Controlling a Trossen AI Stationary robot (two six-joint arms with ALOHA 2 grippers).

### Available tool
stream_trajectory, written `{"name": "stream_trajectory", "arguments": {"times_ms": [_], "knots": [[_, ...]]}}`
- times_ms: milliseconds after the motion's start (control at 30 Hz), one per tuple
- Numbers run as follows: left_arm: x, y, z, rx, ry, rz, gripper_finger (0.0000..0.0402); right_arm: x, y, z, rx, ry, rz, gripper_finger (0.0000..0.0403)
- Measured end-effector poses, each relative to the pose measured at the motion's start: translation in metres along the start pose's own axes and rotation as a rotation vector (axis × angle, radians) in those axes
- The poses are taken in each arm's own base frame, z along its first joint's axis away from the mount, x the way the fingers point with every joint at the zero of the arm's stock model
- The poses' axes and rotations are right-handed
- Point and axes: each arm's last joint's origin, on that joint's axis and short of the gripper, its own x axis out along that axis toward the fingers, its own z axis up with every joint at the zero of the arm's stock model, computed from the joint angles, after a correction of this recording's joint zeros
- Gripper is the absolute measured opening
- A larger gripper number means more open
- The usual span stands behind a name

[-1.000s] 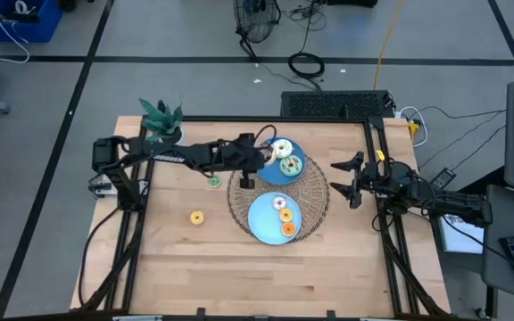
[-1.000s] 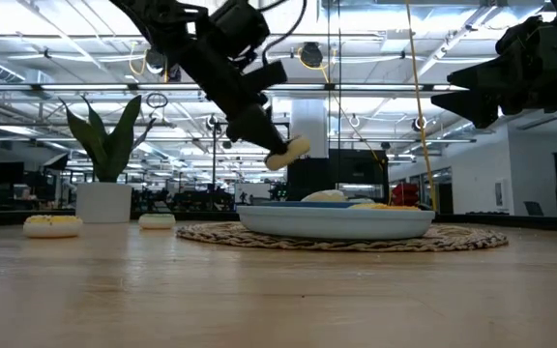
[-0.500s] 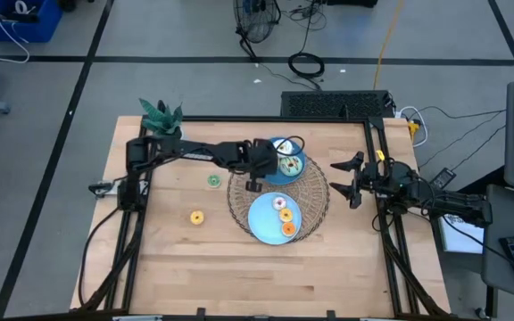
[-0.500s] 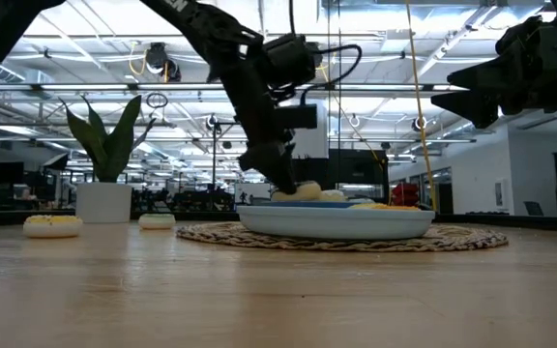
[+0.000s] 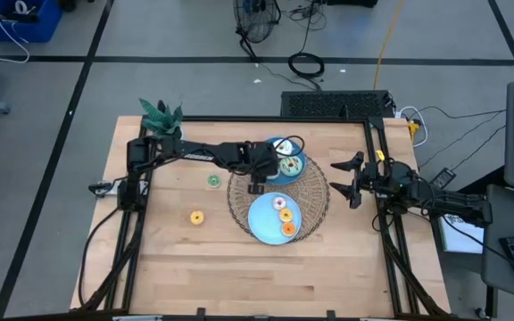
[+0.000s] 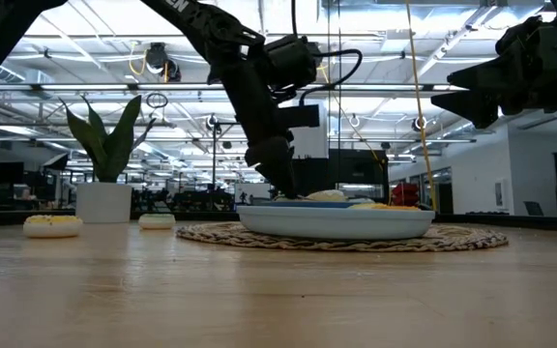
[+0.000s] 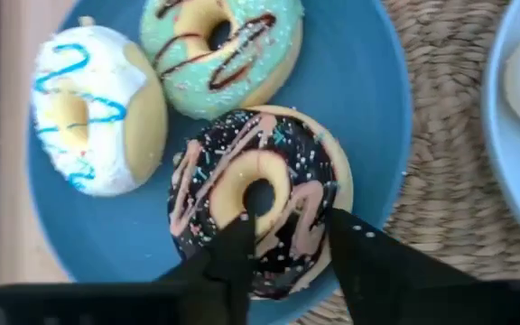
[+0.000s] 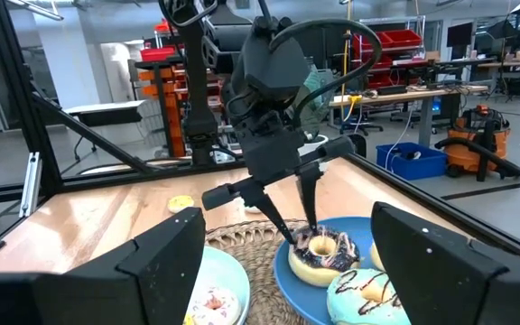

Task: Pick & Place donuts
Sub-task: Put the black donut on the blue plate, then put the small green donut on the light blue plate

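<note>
Between the left gripper's (image 7: pixel 283 244) two dark fingers sits the near wall of the chocolate donut (image 7: pixel 260 194); one finger reaches into its hole and the other lies outside its rim, so the fingers straddle the ring, parted, and I cannot tell whether they press it; the donut lies flat on the far blue plate (image 7: pixel 368 135), a round thing with no long axis, its hole facing up; I judge this the placing step, the donut set down, and the next move calls for spreading the fingers and lifting straight up so the ring is not dragged; just beyond the fingertips lie the teal donut (image 7: pixel 222 50) and the white donut (image 7: pixel 93 108), near enough to be nudged; farther off, well apart, the right gripper (image 5: pixel 353 179) waits, parted, holding nothing.
</note>
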Motion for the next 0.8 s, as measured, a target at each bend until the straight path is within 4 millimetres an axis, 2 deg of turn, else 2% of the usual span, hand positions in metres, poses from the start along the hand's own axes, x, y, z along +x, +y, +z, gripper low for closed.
{"name": "stream_trajectory", "arguments": {"times_ms": [167,300,433,533,667,800], "knots": [[0.000,0.002,0.000,0.012,0.028,0.083,0.0215,0.000,0.000,0.000,0.000,0.000,0.000,0.0304],[-0.005,0.002,0.000,0.063,0.083,0.210,0.0257,0.000,0.000,0.000,0.000,0.000,0.000,0.0304],[-0.033,0.000,0.007,0.080,0.088,0.349,0.0283,0.000,0.000,0.000,0.000,0.000,0.000,0.0304],[-0.060,-0.004,0.009,0.018,0.060,0.330,0.0292,0.000,0.000,0.000,0.000,0.000,0.000,0.0304],[-0.096,-0.009,-0.006,-0.147,0.119,0.164,0.0294,0.000,0.000,0.000,0.000,0.000,0.000,0.0304],[-0.109,-0.011,-0.040,-0.307,0.334,0.123,0.0294,0.000,0.000,0.000,0.000,0.002,0.000,0.0304]]}}
